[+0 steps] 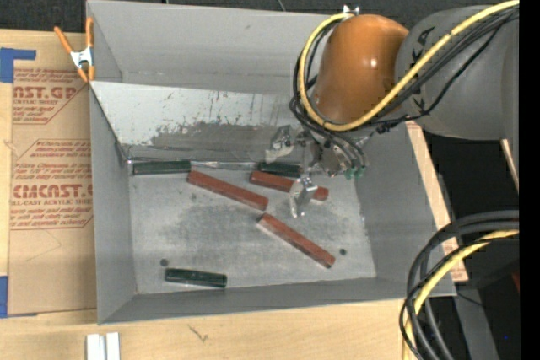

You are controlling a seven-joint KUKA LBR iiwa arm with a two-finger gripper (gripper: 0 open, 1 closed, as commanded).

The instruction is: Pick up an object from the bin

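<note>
My gripper (pixel 299 202) hangs under the arm's orange dome at the right of the bin's floor. It is low over a short red-brown bar (pixel 272 179) that runs under it, the bar's right end showing beside it. A dark green bar (pixel 284 169) lies just behind that one. A longer red-brown bar (pixel 226 189) lies slanted to the left of the gripper. Another red-brown bar (pixel 295 239) lies slanted just in front of it. I see nothing lifted off the floor.
A dark green bar (pixel 160 168) lies along the back wall's foot at the left. Another dark green bar (pixel 195 276) lies near the front left corner. The arm and its cables cover the bin's right back part.
</note>
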